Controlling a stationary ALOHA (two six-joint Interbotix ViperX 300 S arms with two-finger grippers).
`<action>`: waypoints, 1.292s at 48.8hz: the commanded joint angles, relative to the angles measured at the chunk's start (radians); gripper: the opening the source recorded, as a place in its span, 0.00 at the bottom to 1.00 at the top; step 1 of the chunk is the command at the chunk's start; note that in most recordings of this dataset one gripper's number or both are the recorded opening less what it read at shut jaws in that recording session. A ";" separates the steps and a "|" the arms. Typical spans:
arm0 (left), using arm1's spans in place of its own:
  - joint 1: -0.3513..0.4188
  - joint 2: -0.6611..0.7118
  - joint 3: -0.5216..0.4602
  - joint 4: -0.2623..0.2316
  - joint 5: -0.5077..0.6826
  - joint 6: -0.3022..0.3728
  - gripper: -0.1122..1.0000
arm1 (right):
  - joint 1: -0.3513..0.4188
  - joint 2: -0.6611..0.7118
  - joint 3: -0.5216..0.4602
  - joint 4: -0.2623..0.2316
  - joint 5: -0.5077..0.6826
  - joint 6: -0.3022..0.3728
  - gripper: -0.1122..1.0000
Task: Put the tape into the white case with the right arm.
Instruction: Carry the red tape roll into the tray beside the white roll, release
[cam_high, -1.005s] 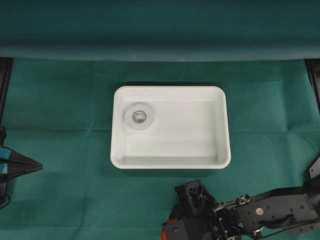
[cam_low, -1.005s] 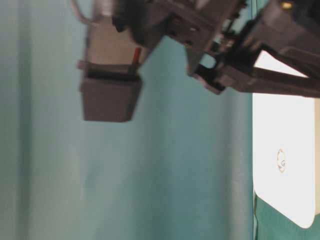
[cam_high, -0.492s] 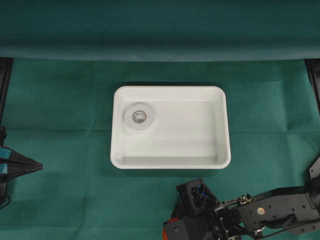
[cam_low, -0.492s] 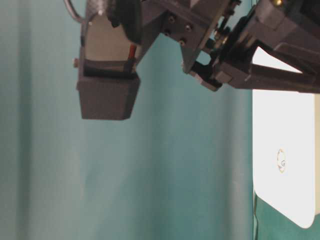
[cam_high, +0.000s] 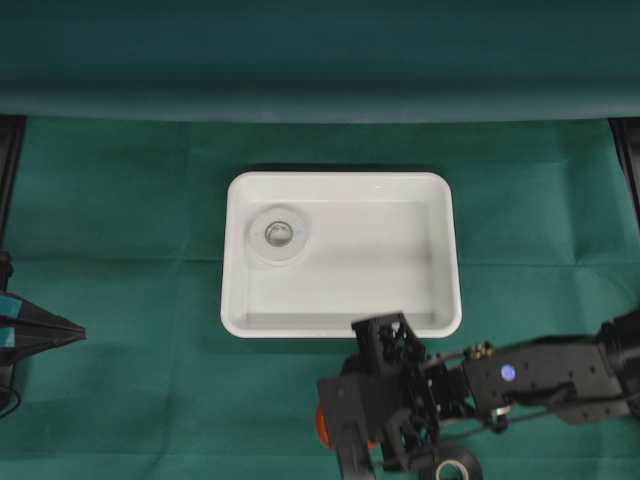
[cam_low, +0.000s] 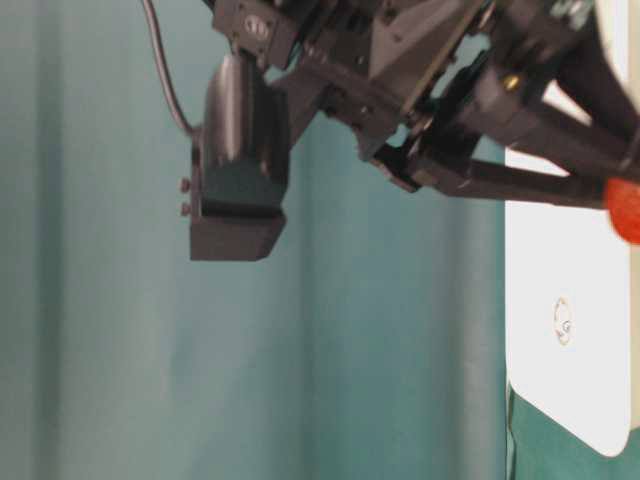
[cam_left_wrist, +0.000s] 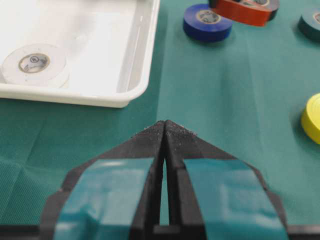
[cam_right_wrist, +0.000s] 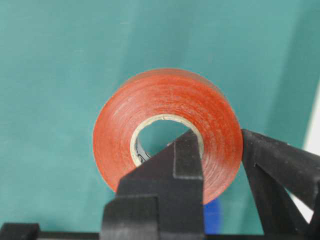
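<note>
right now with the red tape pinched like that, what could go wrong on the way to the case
The red tape is held only through one side of its ring, one finger in the core and one outside, so it could pivot or slip from the right gripper. A white roll already sits in the white case; a drop there could land on it.

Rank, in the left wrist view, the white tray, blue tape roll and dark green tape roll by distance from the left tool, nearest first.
1. White tray, just ahead of the left tool, on the left.
2. Blue tape roll, farther up, slightly right of centre.
3. Dark green tape roll, far off at the upper right edge.
</note>
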 joint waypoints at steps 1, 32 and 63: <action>0.003 0.009 -0.011 -0.002 -0.005 0.000 0.10 | -0.044 -0.043 -0.017 -0.003 -0.003 -0.003 0.11; 0.003 0.009 -0.011 -0.002 -0.006 0.002 0.10 | -0.365 -0.011 -0.014 -0.132 -0.144 -0.009 0.11; 0.003 0.009 -0.011 -0.002 -0.005 0.002 0.10 | -0.494 0.046 -0.014 -0.163 -0.245 -0.009 0.11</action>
